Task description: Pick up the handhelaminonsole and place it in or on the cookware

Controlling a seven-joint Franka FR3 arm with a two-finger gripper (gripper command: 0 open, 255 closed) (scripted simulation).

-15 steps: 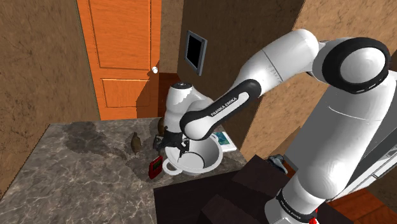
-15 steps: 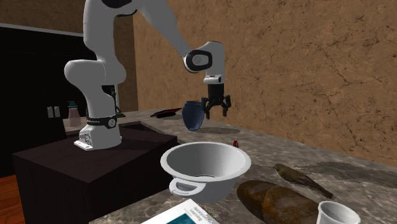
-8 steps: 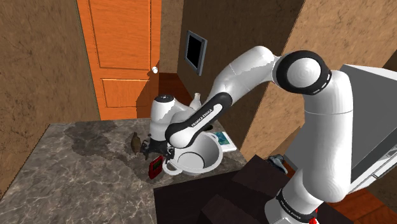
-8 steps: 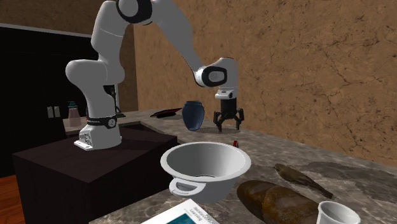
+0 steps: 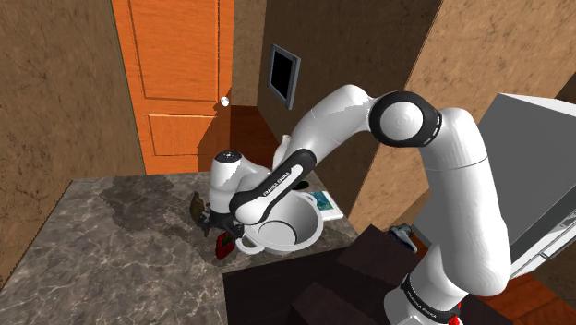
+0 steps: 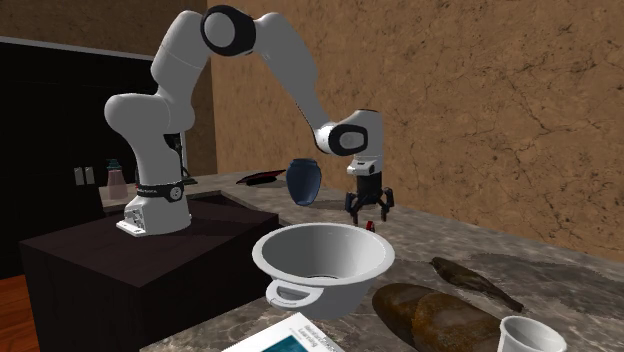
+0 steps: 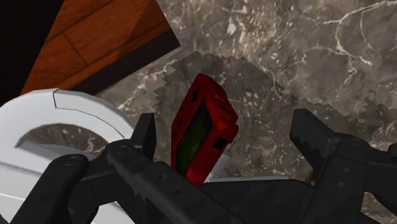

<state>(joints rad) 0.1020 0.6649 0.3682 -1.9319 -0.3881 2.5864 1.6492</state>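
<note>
1. Pretty sure this is a home kitchen, not a lab or a shop.
2. Biggest clue: a long dark marbled stone counter (image 5: 102, 249) across the lower left of the shoulder view.
3. Kitchen stuff sits on it in the second exterior view: a white pot (image 6: 340, 285) with a loop handle at bottom centre, a brown bread loaf (image 6: 425, 312) and a white cup (image 6: 522, 335) at lower right, and a dark blue vase (image 6: 303, 180) mid-frame.
4. A tall grey appliance (image 5: 535, 166) on the shoulder view's right edge looks like a fridge.
5. House vibes: an orange panelled door (image 5: 175, 83) at upper left, plus a wood floor (image 5: 517, 300) at lower right.
</note>
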